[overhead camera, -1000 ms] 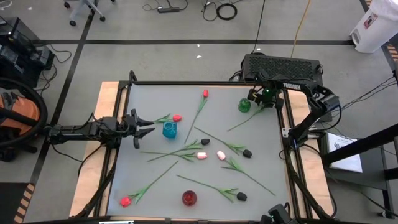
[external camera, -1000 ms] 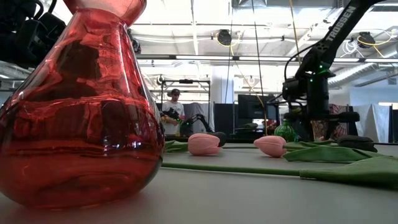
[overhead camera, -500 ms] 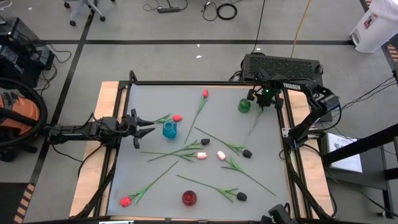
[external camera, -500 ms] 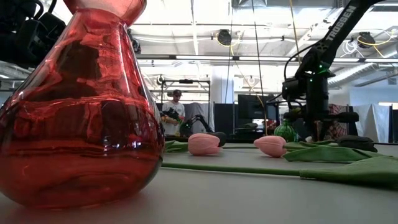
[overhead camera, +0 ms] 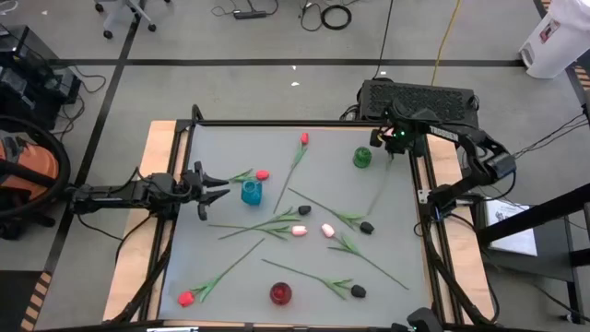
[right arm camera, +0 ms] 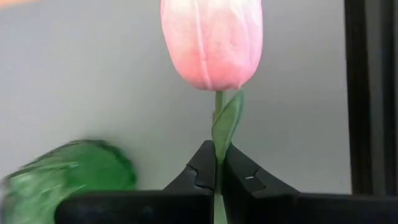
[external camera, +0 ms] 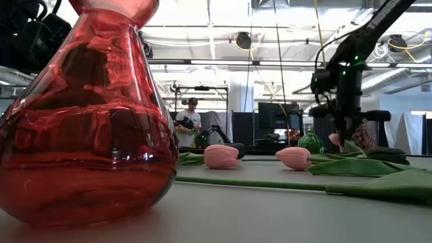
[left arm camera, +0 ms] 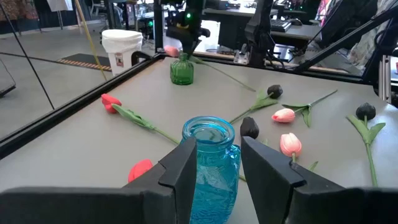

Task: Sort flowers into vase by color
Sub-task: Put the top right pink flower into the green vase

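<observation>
1. At the table's left edge, the left gripper [overhead camera: 214, 190] has its fingers part open, pointing toward the blue vase [overhead camera: 251, 192] but short of it, hanging still above the table.
2. Tulips [overhead camera: 300, 230] lie scattered mid-table, the red vase [overhead camera: 280, 293] near the front.
3. At the far right, the right gripper [overhead camera: 396, 146] is pinched tight on a pink tulip [right arm camera: 211, 42] stem just beside the green vase [overhead camera: 362, 157], likely bound for it.

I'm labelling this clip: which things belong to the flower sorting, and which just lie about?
Job:
pink tulip in the right gripper
green vase
blue vase
red vase
loose tulips

Lying about:
white bucket
orange vacuum
</observation>
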`<state>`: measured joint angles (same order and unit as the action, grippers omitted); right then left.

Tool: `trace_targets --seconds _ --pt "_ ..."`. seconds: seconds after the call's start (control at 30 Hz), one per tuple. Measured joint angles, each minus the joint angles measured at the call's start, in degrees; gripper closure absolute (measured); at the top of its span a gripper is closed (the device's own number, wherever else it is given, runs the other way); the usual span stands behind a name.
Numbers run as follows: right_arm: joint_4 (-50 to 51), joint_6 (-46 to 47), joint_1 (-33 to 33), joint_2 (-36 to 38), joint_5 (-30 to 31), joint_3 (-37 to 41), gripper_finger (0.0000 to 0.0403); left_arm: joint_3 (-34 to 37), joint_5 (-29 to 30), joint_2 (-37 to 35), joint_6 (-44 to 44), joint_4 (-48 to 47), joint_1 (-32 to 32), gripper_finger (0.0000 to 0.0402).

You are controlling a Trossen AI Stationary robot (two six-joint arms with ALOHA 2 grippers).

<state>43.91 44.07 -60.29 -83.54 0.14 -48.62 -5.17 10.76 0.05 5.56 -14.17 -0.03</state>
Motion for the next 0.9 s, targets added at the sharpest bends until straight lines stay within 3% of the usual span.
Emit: trace_targets --seconds 0.43,0.7,0.9 --pt "-2.33 -5.12 0.42 21.54 -3.25 -0.14 0.0403 0.0 -0.01 0.0 -0.01 -0.01 0.01 0.0269" --pt "-6.02 -9.7 4.91 35.84 -7.73 -0.17 0.0403 0.0 0.0 0.0 0.0 0.0 0.0 0.0269" --pt "-14.81 -12.6 10.1 43.96 -12.48 -0.22 0.0403 0.0 0.0 0.0 -0.02 0.0 0.02 0.0269"
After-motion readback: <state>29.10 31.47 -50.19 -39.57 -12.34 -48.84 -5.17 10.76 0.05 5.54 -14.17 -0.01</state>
